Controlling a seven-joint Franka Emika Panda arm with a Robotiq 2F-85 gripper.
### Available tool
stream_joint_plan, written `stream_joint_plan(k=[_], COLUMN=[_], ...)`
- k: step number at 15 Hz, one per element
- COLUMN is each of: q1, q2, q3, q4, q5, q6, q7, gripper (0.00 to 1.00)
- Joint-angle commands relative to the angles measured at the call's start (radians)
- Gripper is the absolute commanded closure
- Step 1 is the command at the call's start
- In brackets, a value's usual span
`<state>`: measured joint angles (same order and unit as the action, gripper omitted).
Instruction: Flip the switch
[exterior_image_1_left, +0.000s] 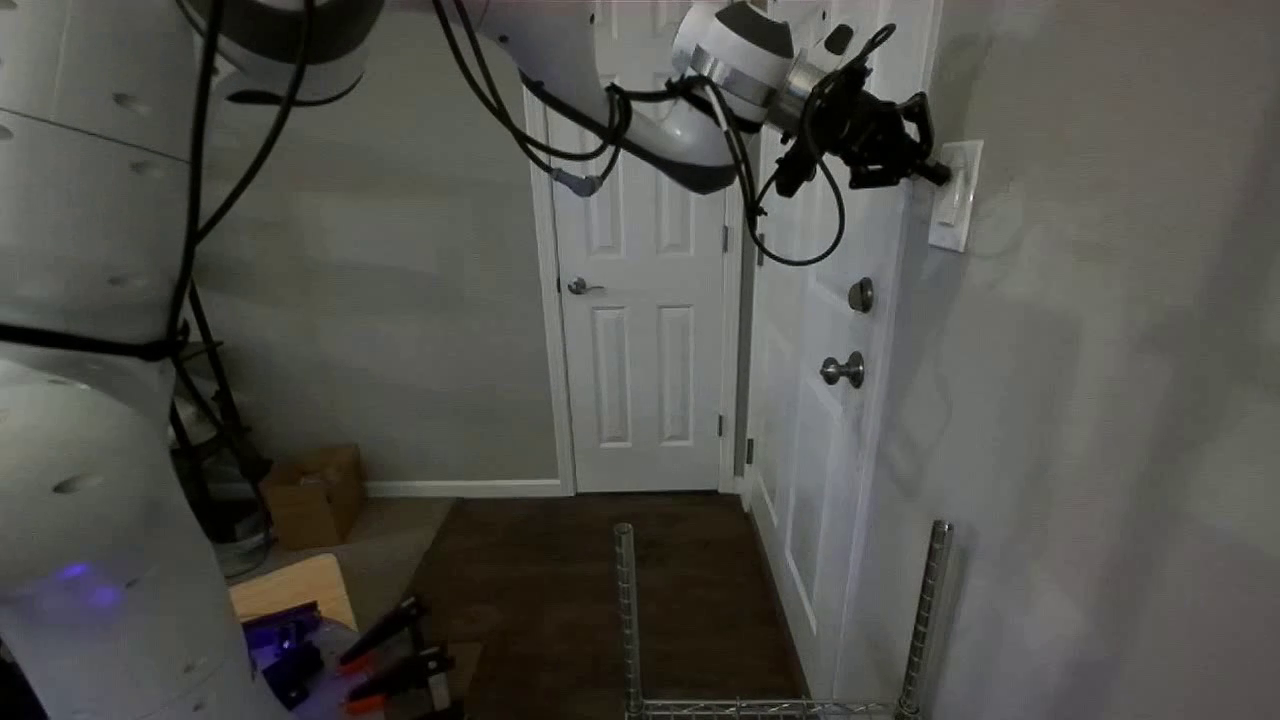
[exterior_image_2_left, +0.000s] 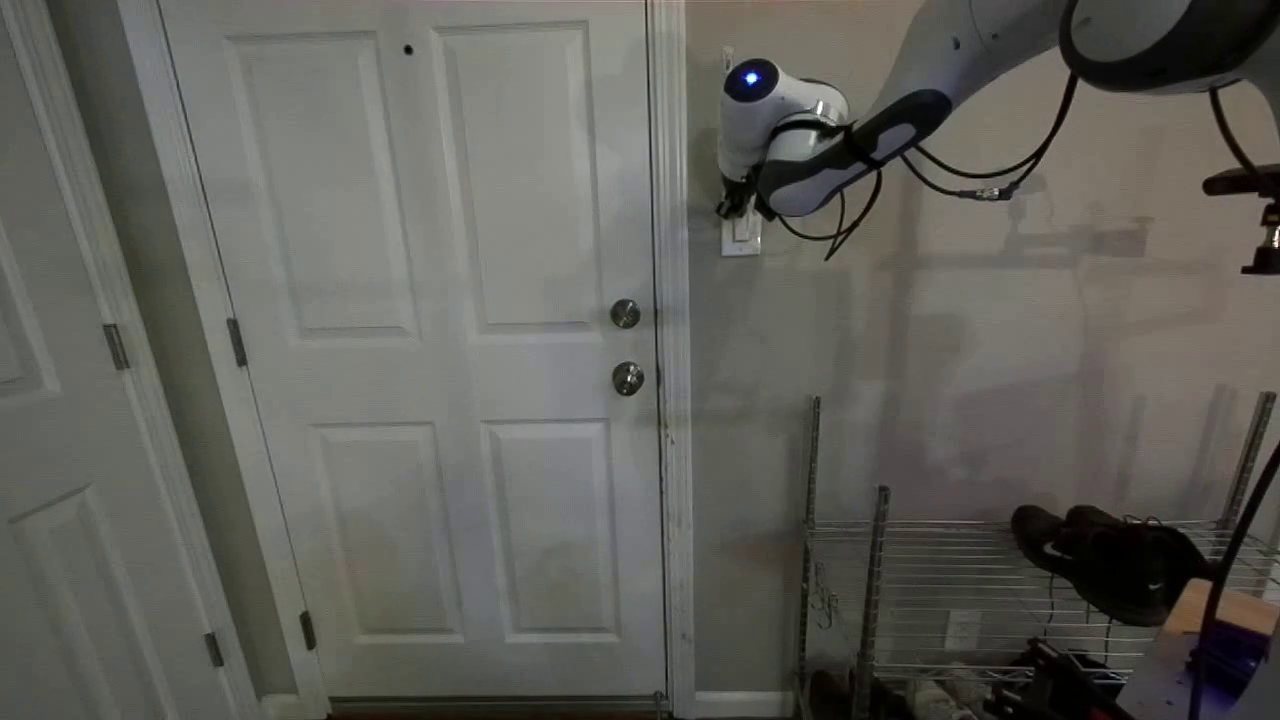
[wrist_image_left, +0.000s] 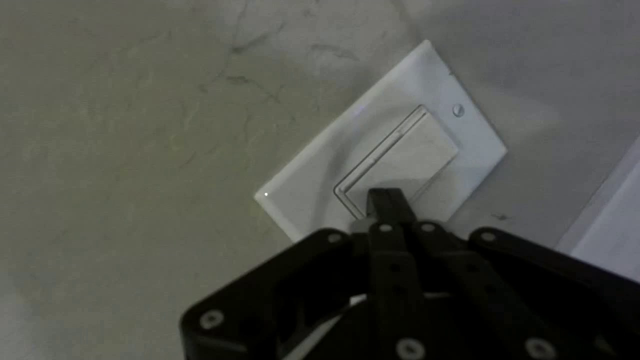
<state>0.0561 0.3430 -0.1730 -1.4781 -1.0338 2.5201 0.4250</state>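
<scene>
The switch is a white rectangular plate with a wide flat rocker, mounted upright on the grey wall. It shows in both exterior views (exterior_image_1_left: 955, 212) (exterior_image_2_left: 742, 240) and, turned diagonally, in the wrist view (wrist_image_left: 410, 150). My black gripper (exterior_image_1_left: 940, 173) is shut, with its two fingertips pressed together and nothing between them. In the wrist view the fingertips (wrist_image_left: 387, 192) lie over the lower-left end of the rocker and hide that part. They look to be at or very near its surface; contact cannot be told for sure. In an exterior view the gripper (exterior_image_2_left: 737, 205) covers the plate's upper part.
A white door (exterior_image_1_left: 800, 480) with a round metallic knob (exterior_image_1_left: 843, 370) and a deadbolt (exterior_image_1_left: 860, 294) stands beside the switch. A wire shelf (exterior_image_2_left: 950, 560) with black shoes (exterior_image_2_left: 1110, 560) stands low against the wall. Cables (exterior_image_1_left: 800, 262) hang in loops from the arm.
</scene>
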Motion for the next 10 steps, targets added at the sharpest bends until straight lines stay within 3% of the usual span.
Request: stream_joint_plan(k=[1, 10], q1=[-0.021, -0.007], q2=[-0.004, -0.015], q3=[0.037, 0.08], q4=[-0.005, -0.04], q5=[0.077, 0.243], q6=[-0.028, -0.124], q7=[-0.028, -0.039], gripper=[0.99, 1.0])
